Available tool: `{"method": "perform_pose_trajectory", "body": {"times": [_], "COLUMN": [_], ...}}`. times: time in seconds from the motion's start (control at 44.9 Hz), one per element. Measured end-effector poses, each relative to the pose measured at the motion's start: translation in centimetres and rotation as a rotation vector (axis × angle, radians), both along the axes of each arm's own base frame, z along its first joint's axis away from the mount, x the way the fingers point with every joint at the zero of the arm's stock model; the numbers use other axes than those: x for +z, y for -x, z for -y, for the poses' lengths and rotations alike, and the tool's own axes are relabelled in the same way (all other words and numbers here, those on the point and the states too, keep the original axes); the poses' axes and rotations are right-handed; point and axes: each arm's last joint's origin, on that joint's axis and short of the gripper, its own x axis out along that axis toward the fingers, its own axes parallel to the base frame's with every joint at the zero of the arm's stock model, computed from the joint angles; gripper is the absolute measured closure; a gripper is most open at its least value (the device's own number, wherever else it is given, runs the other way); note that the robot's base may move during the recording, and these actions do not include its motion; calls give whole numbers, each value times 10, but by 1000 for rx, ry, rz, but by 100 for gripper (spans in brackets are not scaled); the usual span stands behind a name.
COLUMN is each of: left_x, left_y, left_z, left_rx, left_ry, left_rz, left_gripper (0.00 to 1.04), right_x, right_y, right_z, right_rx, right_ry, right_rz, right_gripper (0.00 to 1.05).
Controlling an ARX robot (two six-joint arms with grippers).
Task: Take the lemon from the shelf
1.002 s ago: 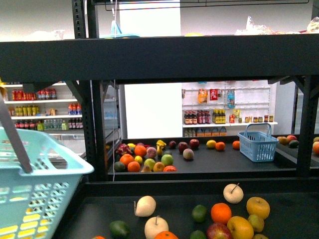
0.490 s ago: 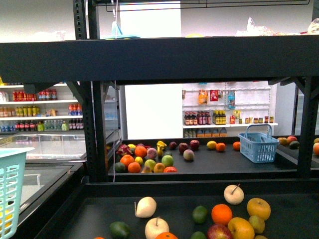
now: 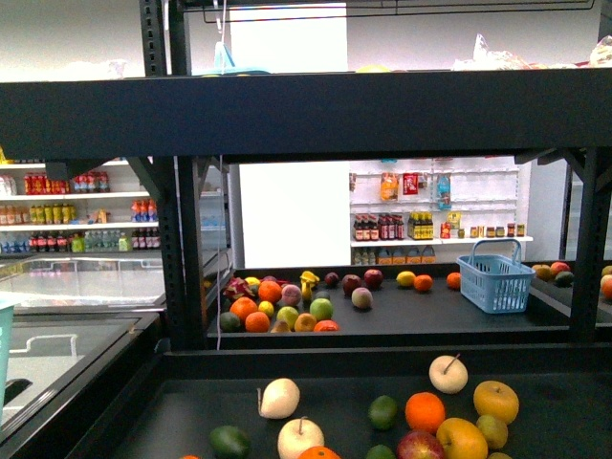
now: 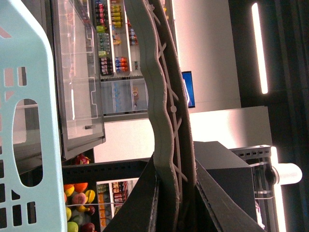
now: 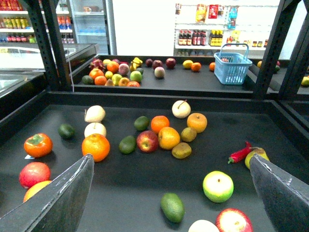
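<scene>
Only the right wrist view showed the right jaws (image 5: 169, 193) apart above the shelf (image 5: 120, 188); the left jaws clamped a basket handle (image 4: 166, 121).

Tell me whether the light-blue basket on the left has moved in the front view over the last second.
Yes. The light-blue basket has slid out leftward, away from the black shelf upright; only a sliver remains at the frame's left edge.

The shelf (image 3: 316, 110) looks like black painted metal, pretty matt, and its decks (image 5: 145, 188) are flat and dark with barely any sheen. The fruit on it looks smooth and a bit glossy – that orange (image 5: 95, 146) especially. The pale blue basket (image 4: 26, 125) is moulded plastic, and its grey handle (image 4: 166, 121) has a ribbed, dull finish.
</scene>
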Motion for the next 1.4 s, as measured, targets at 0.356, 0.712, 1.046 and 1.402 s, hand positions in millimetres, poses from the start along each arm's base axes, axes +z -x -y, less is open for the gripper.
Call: {"method": "perform_pose_trajectory", "body": {"times": [0.356, 0.712, 1.046, 1.402], "left_x": [-41, -57, -37, -11], "left_y": [-18, -14, 6, 35], "left_z": [1, 1, -1, 6], "left_rx": [0, -11, -21, -39], "left_ry": [2, 7, -15, -47], "left_rz": [38, -11, -72, -266], "left_gripper": [93, 50, 8, 8], "right_x": [0, 0, 0, 0], "right_y": [0, 0, 0, 0], "right_z": [0, 0, 0, 0], "right_rx": [0, 0, 0, 0], "right_ry": [-1, -1, -1, -1], "right_rz": [-1, 0, 0, 0], "right_gripper": [8, 8, 8, 8]}}
